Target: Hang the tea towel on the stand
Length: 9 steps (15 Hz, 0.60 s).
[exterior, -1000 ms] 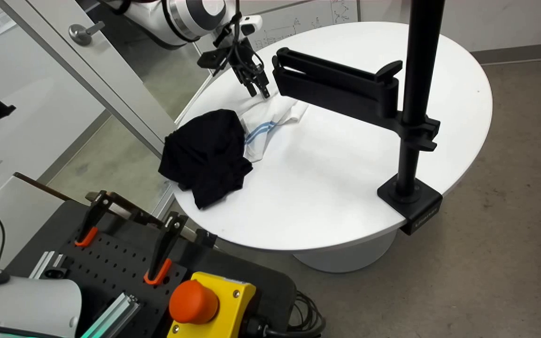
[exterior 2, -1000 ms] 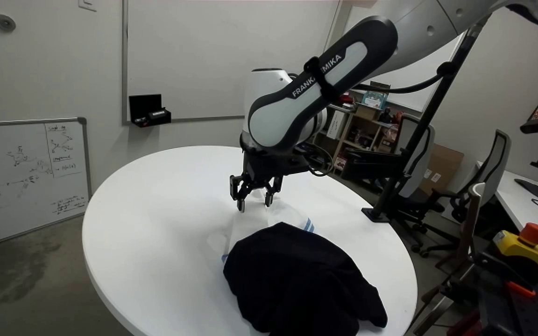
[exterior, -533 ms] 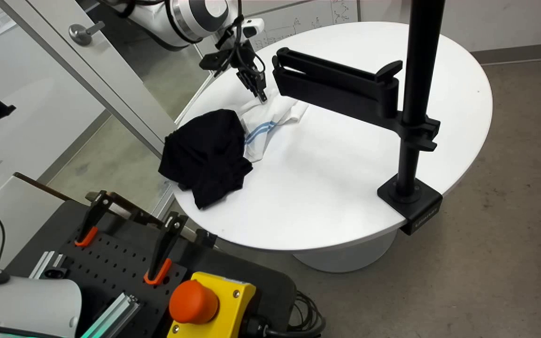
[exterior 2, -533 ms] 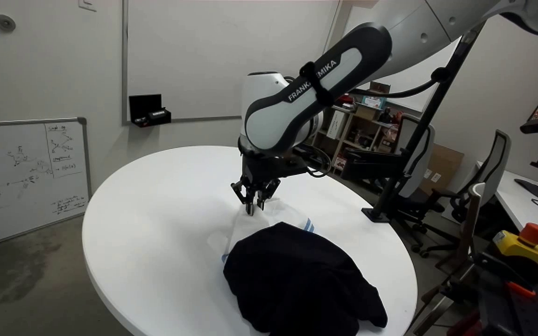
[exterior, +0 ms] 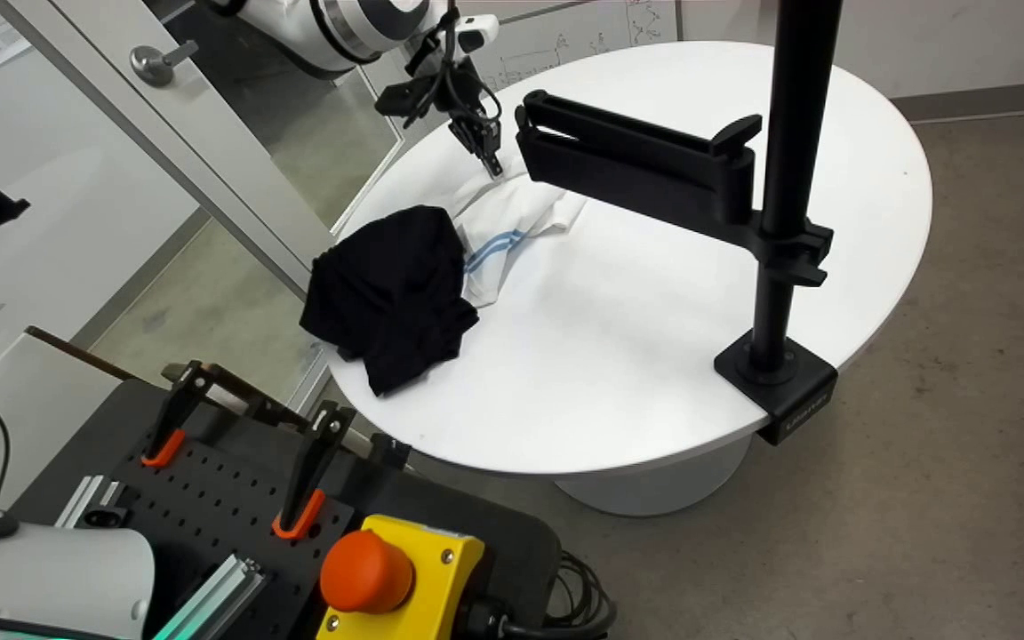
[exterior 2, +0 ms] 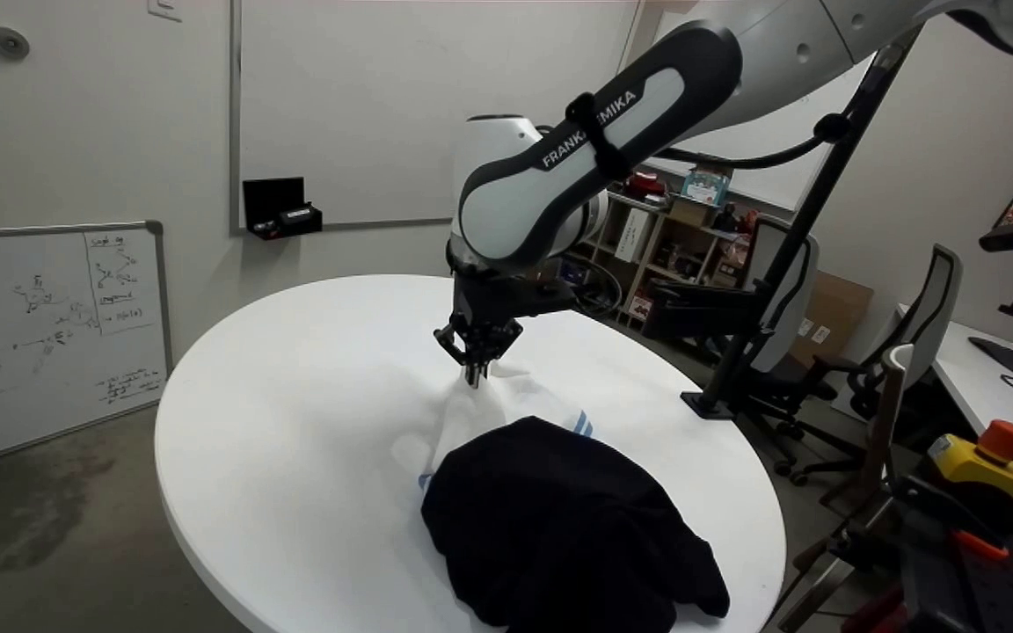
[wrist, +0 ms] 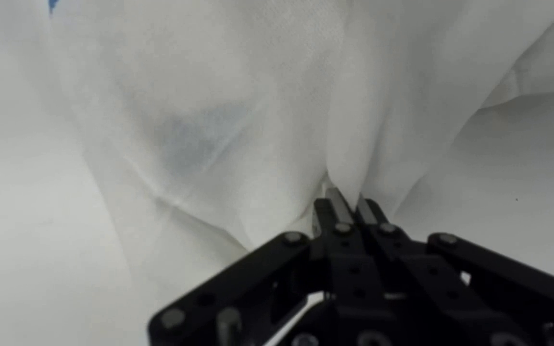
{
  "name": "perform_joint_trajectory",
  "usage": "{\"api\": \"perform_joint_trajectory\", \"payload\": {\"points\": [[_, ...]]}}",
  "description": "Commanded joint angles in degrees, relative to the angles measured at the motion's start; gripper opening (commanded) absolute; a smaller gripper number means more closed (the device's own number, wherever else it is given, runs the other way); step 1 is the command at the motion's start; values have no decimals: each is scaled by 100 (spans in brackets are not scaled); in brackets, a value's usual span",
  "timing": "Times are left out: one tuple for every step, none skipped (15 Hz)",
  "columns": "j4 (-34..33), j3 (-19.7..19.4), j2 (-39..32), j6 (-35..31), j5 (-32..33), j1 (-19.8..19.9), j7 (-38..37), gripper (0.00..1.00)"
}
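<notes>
Jaws of the gripper [wrist: 354, 206] pinch a fold of tea towel [wrist: 282, 110], clearest in the wrist view; the rest spreads over the table [exterior: 619, 373]. Exterior views alone show black cloth [exterior: 392, 298] against it and, farther off, the stand [exterior: 788, 178].

Soft, even light fills both exterior views; I cannot tell where it comes from. The surface [exterior: 619, 356] glows pale, with a faint, soft-edged shadow near my tool [exterior 2: 475, 378]; the black cloth [exterior 2: 568, 527] loses nearly all detail. My wrist view is greyer, the tea towel [wrist: 282, 120] softly shaded, the tool's nearest parts out of focus.
</notes>
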State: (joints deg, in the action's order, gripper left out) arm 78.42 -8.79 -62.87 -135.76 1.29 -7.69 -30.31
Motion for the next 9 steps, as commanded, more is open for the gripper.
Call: {"api": "perform_joint_trajectory", "payload": {"points": [[388,-6,559,116,-75,-21,91,1],[509,5,717,100,-76,-15,118,1],[687,16,935,64,-72,-4,162,1],[853,25,1143,64,-73,7,195,1],[1033,39,1365,68,-78,25,235,1],[1283,51,1655,70,-79,46,291,1],[1507,65,1911,66,-82,66,339,1],[1770,89,2225,74,-91,104,421,1],[2035,114,2531,71,-103,142,493,1]]}}
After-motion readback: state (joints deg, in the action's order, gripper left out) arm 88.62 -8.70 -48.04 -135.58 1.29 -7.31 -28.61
